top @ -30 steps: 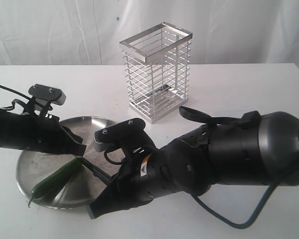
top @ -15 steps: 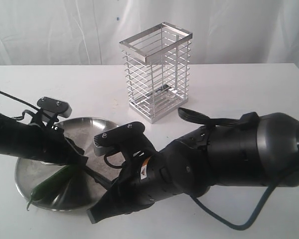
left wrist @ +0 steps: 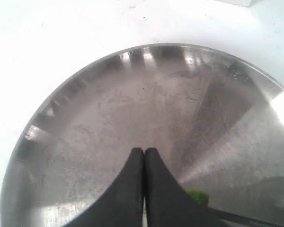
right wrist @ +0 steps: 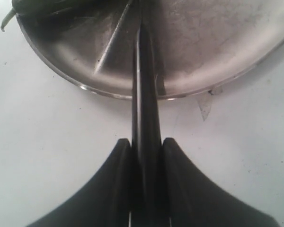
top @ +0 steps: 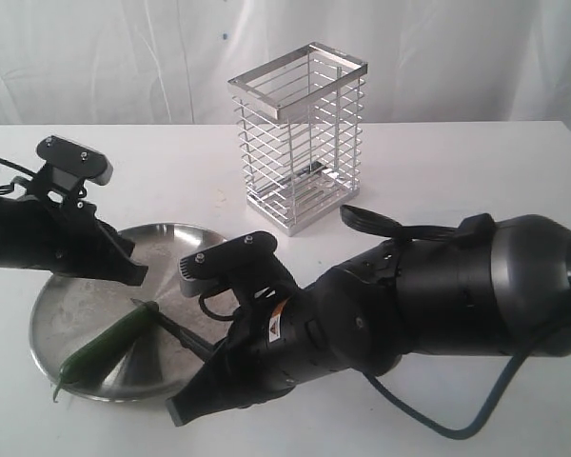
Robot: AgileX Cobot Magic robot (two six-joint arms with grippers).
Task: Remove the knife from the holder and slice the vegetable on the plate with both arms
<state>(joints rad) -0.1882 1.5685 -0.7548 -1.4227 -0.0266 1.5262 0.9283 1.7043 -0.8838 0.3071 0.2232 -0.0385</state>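
Note:
The dark-green vegetable [top: 103, 348] lies on the front left of the steel plate [top: 76, 295], its stem tip over the rim. The black knife [top: 171, 327] reaches in over the plate's right rim, with its point beside the vegetable's far end. My right gripper [top: 212, 354] is shut on the knife's handle just outside the rim; the right wrist view shows the knife [right wrist: 144, 71] clamped in that gripper [right wrist: 145, 140]. My left gripper [top: 133, 273] hangs shut and empty above the plate's back left. From the left wrist, this gripper [left wrist: 144, 150] hides most of the vegetable [left wrist: 198, 195].
The wire holder [top: 300, 138] stands empty at the back centre, well behind the plate. The bulky right arm [top: 438, 295] lies low across the front right of the white table, a cable trailing behind it.
My left gripper dipped onto the vegetable's end half a second ago, then rose up and left off it. The knife's point now shows. The right arm has barely moved.

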